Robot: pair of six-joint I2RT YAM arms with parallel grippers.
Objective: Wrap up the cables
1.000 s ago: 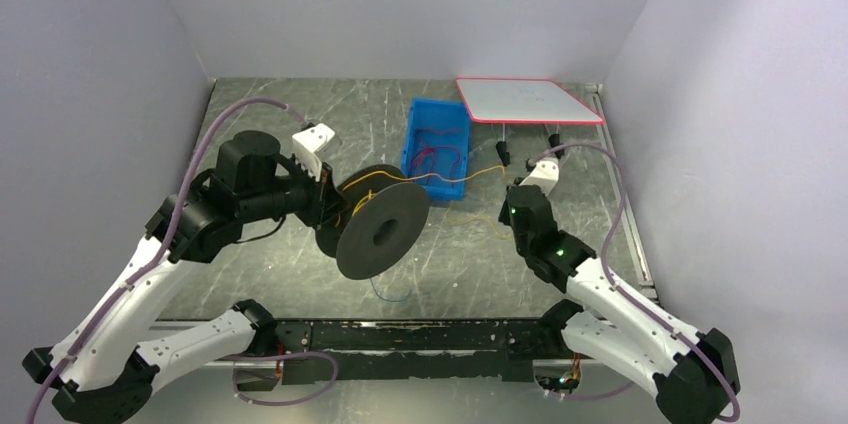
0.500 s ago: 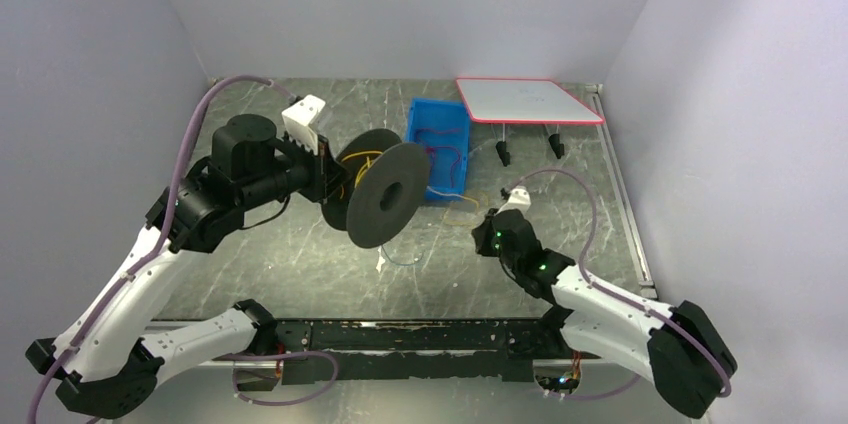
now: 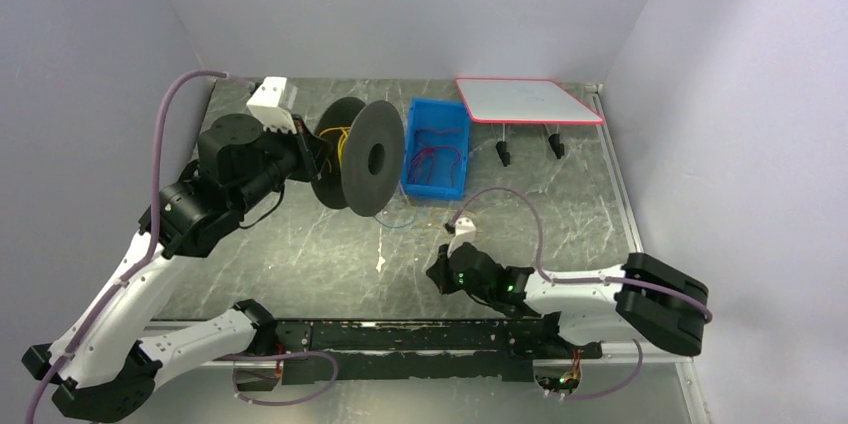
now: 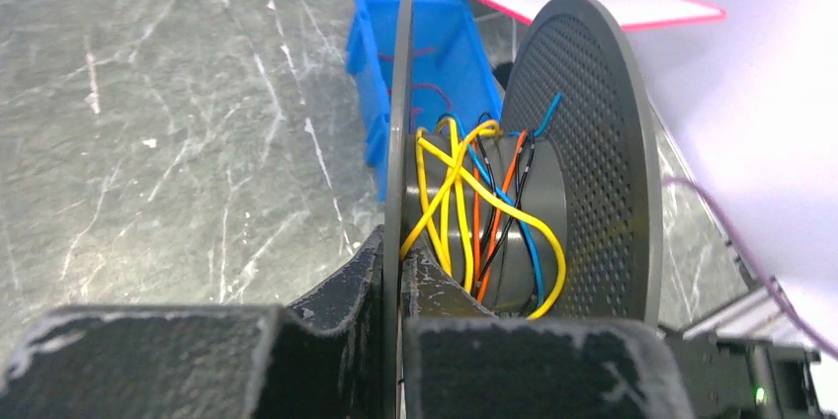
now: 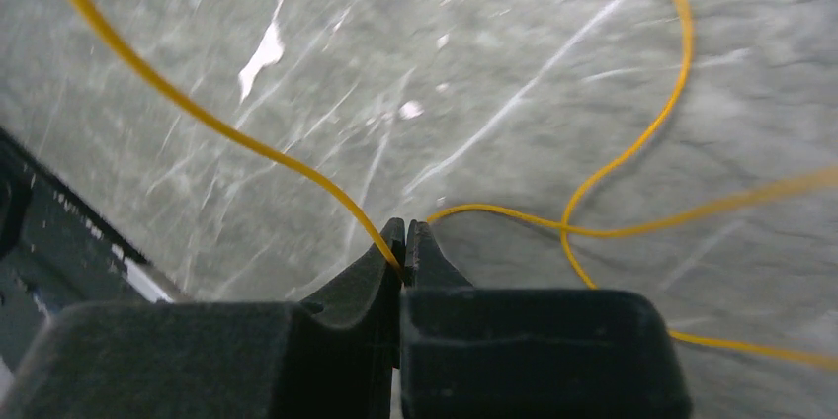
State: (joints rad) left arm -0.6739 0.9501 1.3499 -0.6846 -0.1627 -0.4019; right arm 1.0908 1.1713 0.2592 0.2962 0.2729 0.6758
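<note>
Your right gripper (image 5: 405, 259) is pinched shut on the yellow cable (image 5: 247, 147), low beside the table's (image 3: 300, 244) near edge, pulled back from the blue bin (image 3: 436, 149). Your left gripper (image 4: 398, 340) clamps the spool's (image 3: 362, 156) flange, now lifted left and upright near the bin; its axle lies level, cables (image 4: 464, 211) wound around it.

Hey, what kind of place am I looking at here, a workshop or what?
Probably a robot test cell: plain walls box in a marbled table, two arms bolted at its near edge, a spool and blue bin as props.
</note>
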